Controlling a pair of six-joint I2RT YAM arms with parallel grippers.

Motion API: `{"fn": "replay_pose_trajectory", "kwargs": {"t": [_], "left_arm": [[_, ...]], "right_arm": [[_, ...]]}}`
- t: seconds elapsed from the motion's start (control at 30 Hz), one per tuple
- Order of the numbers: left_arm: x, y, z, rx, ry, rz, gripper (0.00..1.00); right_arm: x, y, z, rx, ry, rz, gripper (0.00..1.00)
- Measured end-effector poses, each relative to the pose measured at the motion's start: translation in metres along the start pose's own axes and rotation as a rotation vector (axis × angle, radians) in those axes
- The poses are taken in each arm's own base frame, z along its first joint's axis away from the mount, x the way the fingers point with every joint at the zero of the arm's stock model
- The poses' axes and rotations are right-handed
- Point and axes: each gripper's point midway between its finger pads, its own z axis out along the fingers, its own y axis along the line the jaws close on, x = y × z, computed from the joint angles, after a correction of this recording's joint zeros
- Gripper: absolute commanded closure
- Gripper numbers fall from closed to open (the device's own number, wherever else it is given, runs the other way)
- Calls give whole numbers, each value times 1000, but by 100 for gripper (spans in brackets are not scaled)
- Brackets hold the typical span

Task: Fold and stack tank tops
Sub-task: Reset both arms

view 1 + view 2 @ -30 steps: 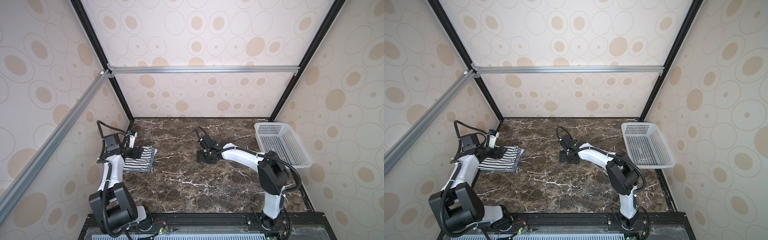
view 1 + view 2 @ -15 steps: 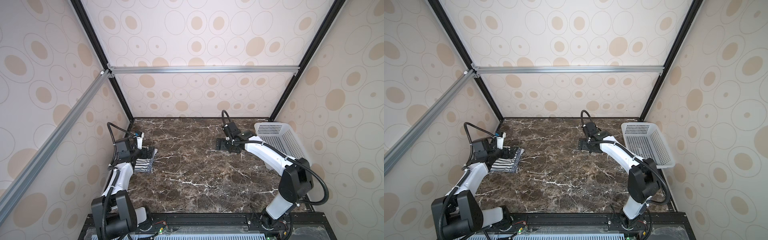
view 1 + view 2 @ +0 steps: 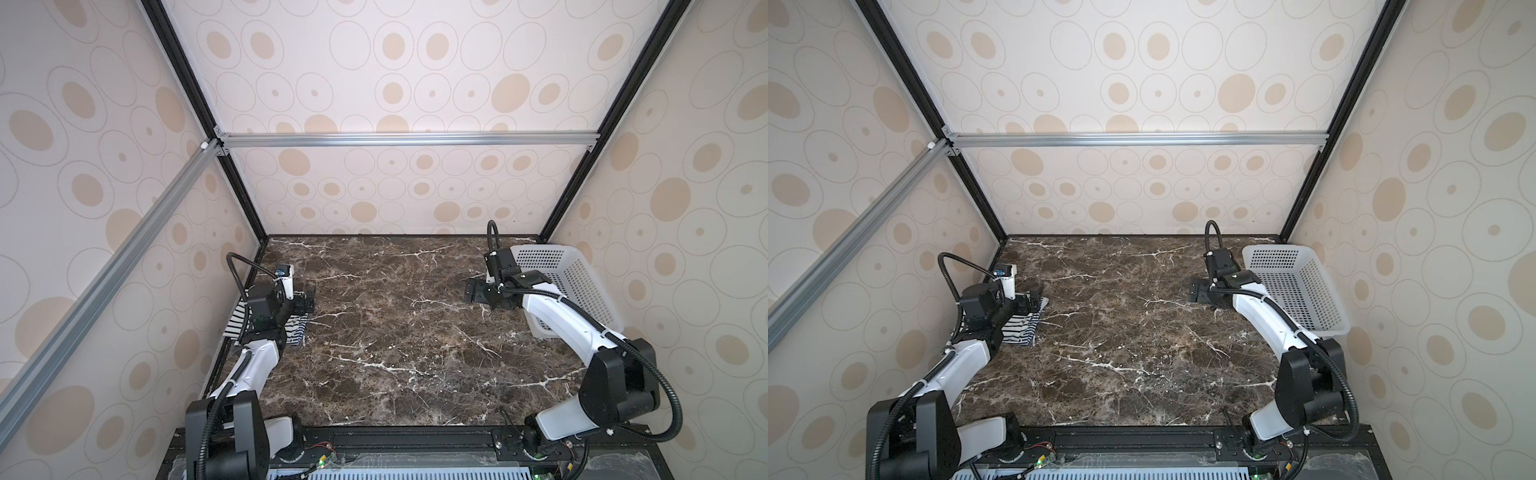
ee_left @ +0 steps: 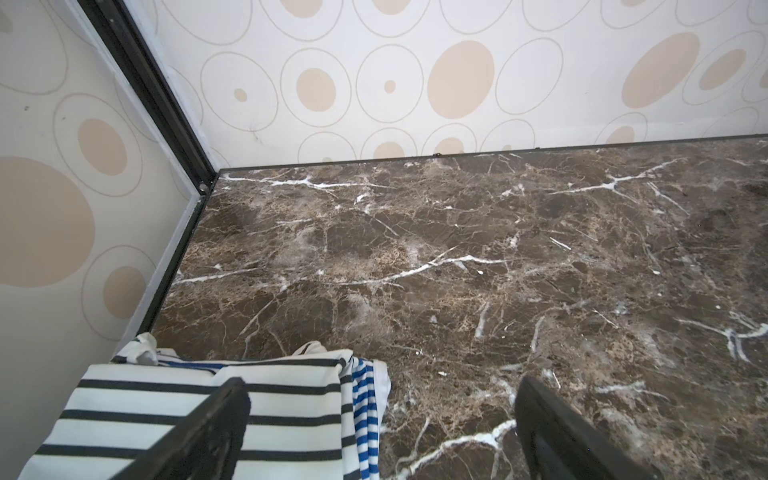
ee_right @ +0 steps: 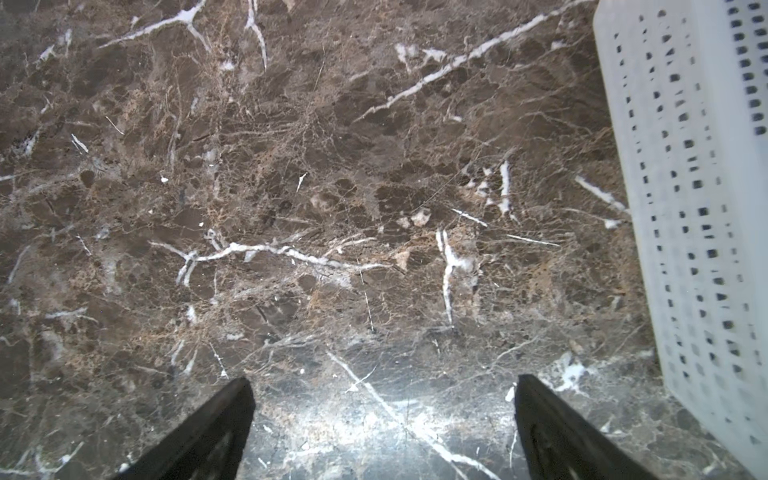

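A white perforated plastic basket (image 3: 590, 291) stands at the right edge of the dark brown, white-veined marble table (image 3: 395, 340), near the back corner. Cream walls (image 3: 415, 62) with beige ovals surround it, crossed by an aluminium bar (image 3: 395, 139)

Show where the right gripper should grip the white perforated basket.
Probably the white perforated basket by the rim of its long wall facing the middle of the table, from above, one finger inside: open top, thin wall, nearest the right gripper.
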Motion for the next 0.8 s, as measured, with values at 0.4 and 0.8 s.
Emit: {"fn": "replay_pose_trajectory", "kwargs": {"t": [0.4, 0.8], "left_arm": [[15, -23, 22, -5, -49, 37, 1], [53, -34, 17, -13, -132, 68, 1]], "right_arm": [[-7, -43, 10, 116, -125, -67, 0], [-4, -50, 38, 124, -251, -221, 0]]}}
